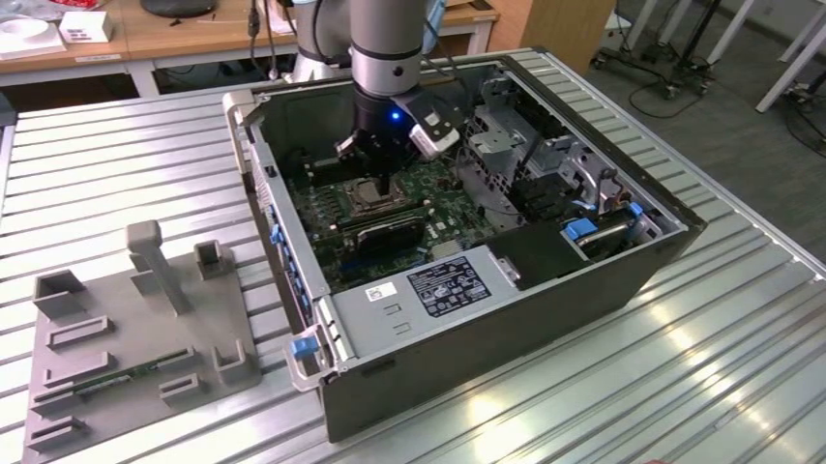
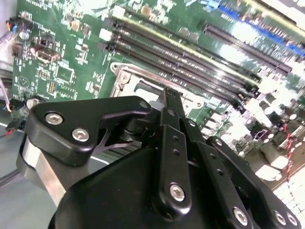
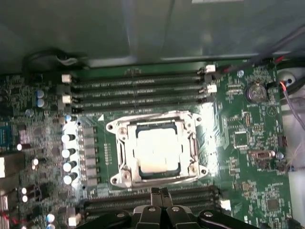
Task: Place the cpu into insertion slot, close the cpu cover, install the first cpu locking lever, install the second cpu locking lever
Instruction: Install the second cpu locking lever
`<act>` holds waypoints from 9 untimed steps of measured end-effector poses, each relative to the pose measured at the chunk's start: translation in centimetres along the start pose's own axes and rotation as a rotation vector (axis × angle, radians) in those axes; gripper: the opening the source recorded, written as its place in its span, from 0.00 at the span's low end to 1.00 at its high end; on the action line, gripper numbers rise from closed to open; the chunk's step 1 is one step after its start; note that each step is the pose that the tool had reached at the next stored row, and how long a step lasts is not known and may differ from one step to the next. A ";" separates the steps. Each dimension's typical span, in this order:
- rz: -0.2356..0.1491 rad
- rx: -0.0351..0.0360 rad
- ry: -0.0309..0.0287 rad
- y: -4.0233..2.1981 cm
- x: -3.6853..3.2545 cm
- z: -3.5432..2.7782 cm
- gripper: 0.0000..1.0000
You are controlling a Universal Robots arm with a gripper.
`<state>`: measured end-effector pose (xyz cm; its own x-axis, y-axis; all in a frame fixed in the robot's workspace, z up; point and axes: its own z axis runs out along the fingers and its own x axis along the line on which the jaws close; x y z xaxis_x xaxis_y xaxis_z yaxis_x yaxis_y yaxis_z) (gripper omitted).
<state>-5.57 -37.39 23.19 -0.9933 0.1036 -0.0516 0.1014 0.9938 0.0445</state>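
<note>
Case: the open black metal computer case (image 1: pixel 516 290) lay on its side on the ribbed silver table (image 1: pixel 116 164), its green motherboard (image 3: pixel 248 138) facing up.
Cover: the thin silvery frame-shaped cpu cover (image 3: pixel 157 120) lay closed around the socket.
Cpu: the pale square metal-topped cpu (image 3: pixel 158 151) sat seated inside the cover's window.
Gripper: the black two-finger gripper (image 3: pixel 159 194) hovered beside the socket, clenched, grasping nothing.
Advice: probably the levers want a steady sideways-and-down press.
Views: the first wrist view showed the cpu; in the exterior view it still showed below the gripper.

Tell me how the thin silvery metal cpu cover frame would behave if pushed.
The thin silvery metal cpu cover frame probably feels stiff yet light, being sheet metal with a window. It lies flat around the pale square cpu, so it likely won't slide.
</note>
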 end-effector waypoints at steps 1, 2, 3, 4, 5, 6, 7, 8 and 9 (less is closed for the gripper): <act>0.001 0.0001 -0.0002 0.17 0.02 0.01 0.10; 0.001 0.0000 -0.0004 0.35 0.04 0.03 0.10; 0.001 0.0001 -0.0005 0.53 0.06 0.04 0.10; 0.002 0.0000 -0.0006 0.74 0.08 0.06 0.10; 0.002 -0.0002 -0.0007 0.93 0.09 0.09 0.10; 0.002 -0.0001 -0.0007 1.11 0.07 0.11 0.10; 0.002 -0.0002 -0.0007 1.22 0.00 0.13 0.10; 0.000 -0.0003 -0.0006 1.28 -0.06 0.15 0.10; -0.005 -0.0006 -0.0004 1.29 -0.09 0.18 0.10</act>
<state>-5.34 -36.11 23.08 -0.9938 0.0982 -0.0522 0.0959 0.9944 0.0448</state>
